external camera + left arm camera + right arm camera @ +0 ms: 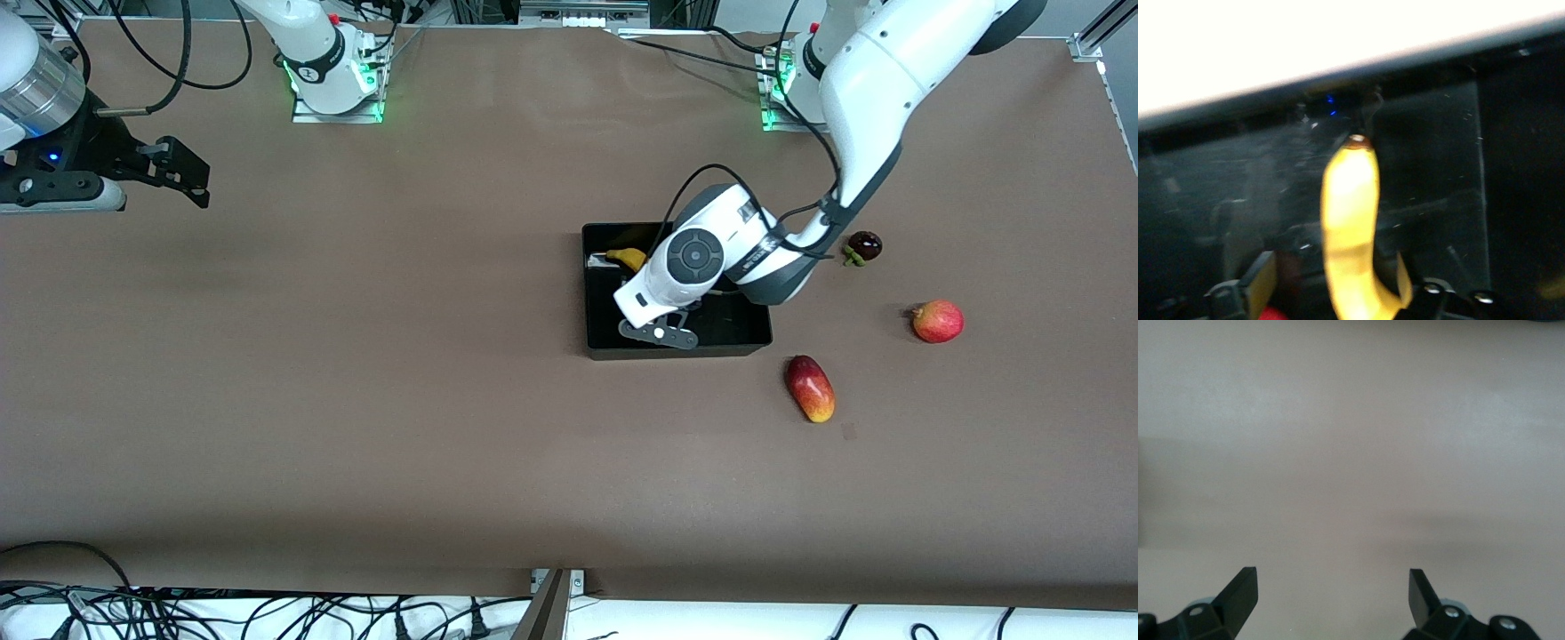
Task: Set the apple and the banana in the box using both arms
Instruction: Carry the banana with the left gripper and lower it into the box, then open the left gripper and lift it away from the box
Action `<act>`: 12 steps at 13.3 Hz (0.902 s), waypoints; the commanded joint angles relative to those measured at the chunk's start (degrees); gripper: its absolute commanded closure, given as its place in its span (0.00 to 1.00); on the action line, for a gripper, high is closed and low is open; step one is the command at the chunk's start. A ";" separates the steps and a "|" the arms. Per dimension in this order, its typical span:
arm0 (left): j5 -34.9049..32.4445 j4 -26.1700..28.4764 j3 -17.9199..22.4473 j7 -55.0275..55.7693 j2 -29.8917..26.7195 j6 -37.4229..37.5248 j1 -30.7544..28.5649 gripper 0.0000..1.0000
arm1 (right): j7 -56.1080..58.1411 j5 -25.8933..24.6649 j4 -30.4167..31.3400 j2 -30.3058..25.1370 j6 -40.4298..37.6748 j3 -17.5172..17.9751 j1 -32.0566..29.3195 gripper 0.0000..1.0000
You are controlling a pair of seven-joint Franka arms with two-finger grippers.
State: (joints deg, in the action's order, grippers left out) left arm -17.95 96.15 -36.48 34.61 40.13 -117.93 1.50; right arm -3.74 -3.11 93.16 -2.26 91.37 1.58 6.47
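The black box point(590, 302) sits mid-table. The banana point(629, 259) lies in it, one dark tip toward the box's corner farthest from the front camera, the rest hidden under my left arm. My left gripper point(658, 335) is down inside the box. In the left wrist view the banana point(1350, 220) runs between the gripper's point(1335, 287) spread fingers, close to one finger and apart from the other. A small red patch point(1271, 313) shows by that other finger; I cannot tell what it is. The apple is hidden in the front view. My right gripper point(197, 182) point(1331, 587) waits open and empty over bare table at the right arm's end.
A pinkish-red round fruit with a nub point(938, 321), an oblong red-and-yellow fruit point(810, 388) and a small dark purple fruit point(863, 245) lie on the table beside the box, toward the left arm's end. The glossy box wall point(1438, 167) stands close ahead of the left gripper.
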 commanded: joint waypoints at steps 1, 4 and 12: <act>-0.86 -10.32 -0.25 0.02 -4.52 18.79 0.00 0.00 | -0.04 0.83 -0.88 0.16 -0.32 0.62 -0.93 0.00; -0.59 -22.55 0.01 -6.90 -5.14 33.17 -0.18 0.00 | -0.04 0.92 -0.88 0.16 -0.32 0.62 -0.93 0.00; 10.35 -23.13 18.06 -29.93 -21.28 37.26 -3.53 0.00 | 0.14 0.83 -0.88 0.16 -0.32 0.62 -0.93 0.00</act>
State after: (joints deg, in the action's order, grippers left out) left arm -13.87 67.55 -26.92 9.80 26.39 -79.50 -3.49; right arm -3.74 -3.11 93.12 -2.26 91.37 1.58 6.46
